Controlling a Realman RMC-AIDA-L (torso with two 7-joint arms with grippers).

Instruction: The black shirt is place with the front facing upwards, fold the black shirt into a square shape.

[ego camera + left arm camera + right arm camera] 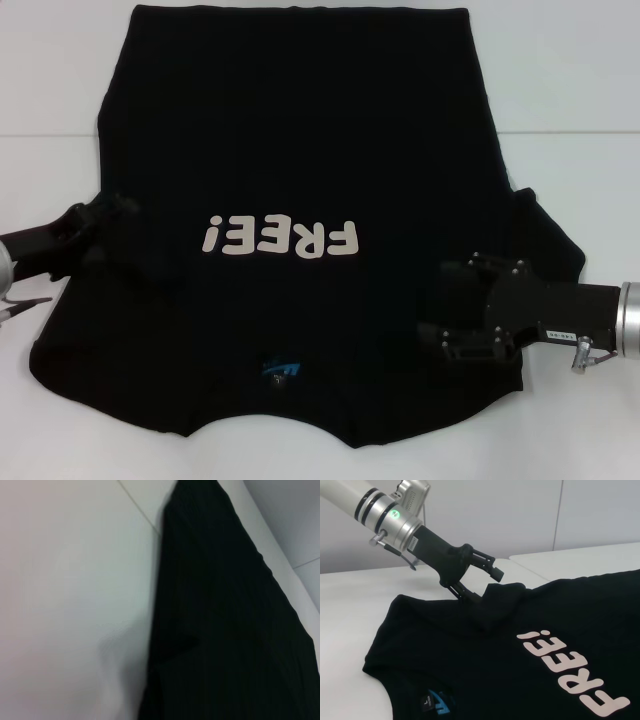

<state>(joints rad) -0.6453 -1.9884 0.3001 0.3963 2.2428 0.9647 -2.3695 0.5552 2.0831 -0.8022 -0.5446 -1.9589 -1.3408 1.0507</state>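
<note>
**Ana:** White desk [590, 80] all round, and the big black cotton T-shirt with the white "FREE!" print [300, 150] lies flat on it, chest up, collar and small blue neck label [281, 369] nearest the robot, hem at the far side.

**Ben:** Where are the hands?

**Ana:** The left hand [481, 579] is at the shirt's left sleeve. From the right wrist view its fingers stand partly apart with a raised pucker of sleeve cloth between them; whether they have truly clamped it I cannot tell. The right hand [452, 315] sits over the cloth near the right shoulder, fingers spread, holding nothing.

**Ben:** So the sleeve fold comes first?

**Ana:** I judge so. Pinch both layers at the sleeve edge, lift only enough to clear the desk, and carry it inward in a straight line so the side comes out parallel. Dragging would bunch the body.
</note>
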